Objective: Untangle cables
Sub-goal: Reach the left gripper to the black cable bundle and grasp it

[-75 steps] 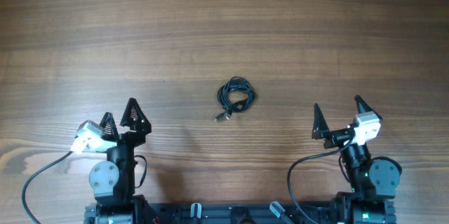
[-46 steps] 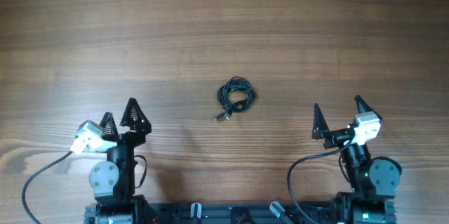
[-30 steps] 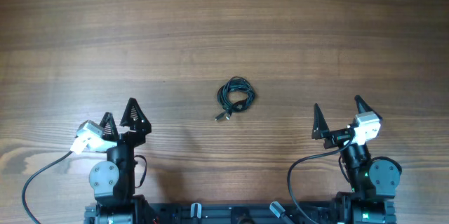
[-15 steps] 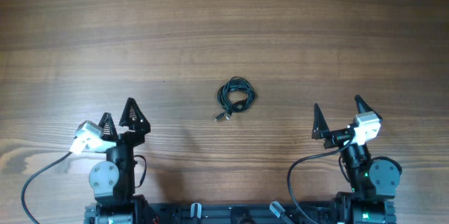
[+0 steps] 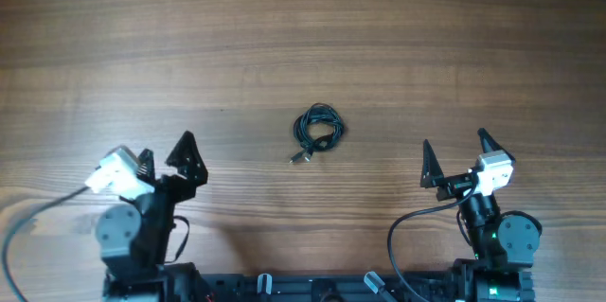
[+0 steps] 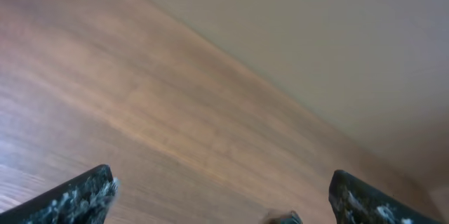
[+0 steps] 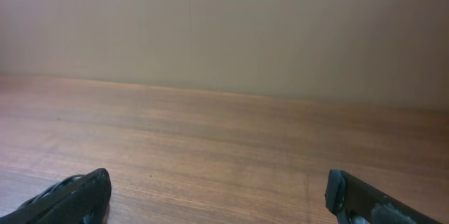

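The left hand at 8 o'clock and the right hand at 4 o'clock both gape wide, empty.

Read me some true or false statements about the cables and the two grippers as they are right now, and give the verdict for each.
1. The cables lie bunched in one small knotted coil on the wooden table. True.
2. The left gripper is shut on the cables. False: it is open, holds nothing and is well apart from them.
3. The right gripper is open and empty. True.
4. In the overhead view the cables lie to the right of the right gripper. False: they lie between the two grippers, farther up the table.
5. A plug end sticks out at the coil's lower left. True.
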Tool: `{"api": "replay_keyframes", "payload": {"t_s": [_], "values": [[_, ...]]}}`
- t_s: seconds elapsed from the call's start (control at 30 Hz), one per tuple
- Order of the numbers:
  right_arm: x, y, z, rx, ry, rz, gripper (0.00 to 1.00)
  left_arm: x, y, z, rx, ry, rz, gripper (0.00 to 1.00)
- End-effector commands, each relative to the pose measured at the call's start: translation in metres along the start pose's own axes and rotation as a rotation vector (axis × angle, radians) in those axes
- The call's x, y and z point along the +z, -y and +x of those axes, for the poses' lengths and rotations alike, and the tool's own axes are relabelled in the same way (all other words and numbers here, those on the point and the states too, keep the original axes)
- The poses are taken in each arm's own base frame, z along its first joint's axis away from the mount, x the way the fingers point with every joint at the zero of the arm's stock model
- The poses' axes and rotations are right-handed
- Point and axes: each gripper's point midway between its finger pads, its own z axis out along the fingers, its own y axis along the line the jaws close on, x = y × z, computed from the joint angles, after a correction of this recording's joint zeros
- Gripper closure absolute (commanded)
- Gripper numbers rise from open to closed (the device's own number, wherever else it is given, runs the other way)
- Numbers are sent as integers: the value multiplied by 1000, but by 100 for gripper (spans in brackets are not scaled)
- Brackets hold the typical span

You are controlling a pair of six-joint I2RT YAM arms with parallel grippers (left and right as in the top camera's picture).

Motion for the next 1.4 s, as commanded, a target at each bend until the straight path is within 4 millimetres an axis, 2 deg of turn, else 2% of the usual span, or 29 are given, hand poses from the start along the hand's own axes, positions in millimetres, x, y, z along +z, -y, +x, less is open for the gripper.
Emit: {"api": "replay_keyframes", "payload": {"t_s": [0.0,0.13,0.23,0.4,0.47,0.53,0.77,0.8,0.87,0.93,0.97,1.0,1.17,1.2,1.37], "values": [[-1,2,-3,-17,16,12,1,5,26,-15,103,-126,25,1],[-1,2,-3,-17,16,12,0,27,44,-20,88,-304,5,1],[-1,2,-3,-17,16,12,0,47,63,-14,130,-435,12,0],[-1,2,-4,-17,16,12,0,85,108,13,198,-584,78,0],[-1,2,-3,-17,16,12,0,108,129,28,226,-591,134,0],[-1,2,-3,-17,16,12,0,122,136,44,237,-617,149,0],[-1,2,-4,-17,16,12,0,151,136,121,289,-783,145,0],[-1,2,-4,-16,16,12,0,154,135,130,296,-802,139,3],[-1,2,-3,-17,16,12,0,160,131,155,316,-848,125,11],[-1,2,-3,-17,16,12,0,166,127,179,338,-886,113,24],[-1,2,-3,-17,16,12,0,169,125,191,352,-901,103,39],[-1,2,-3,-17,16,12,1,171,123,199,363,-909,93,45],[-1,2,-3,-17,16,12,0,171,112,227,407,-939,25,46],[-1,2,-3,-17,16,12,0,168,113,234,370,-956,0,42],[-1,2,-3,-17,16,12,0,155,106,246,305,-1007,-82,40]]}}
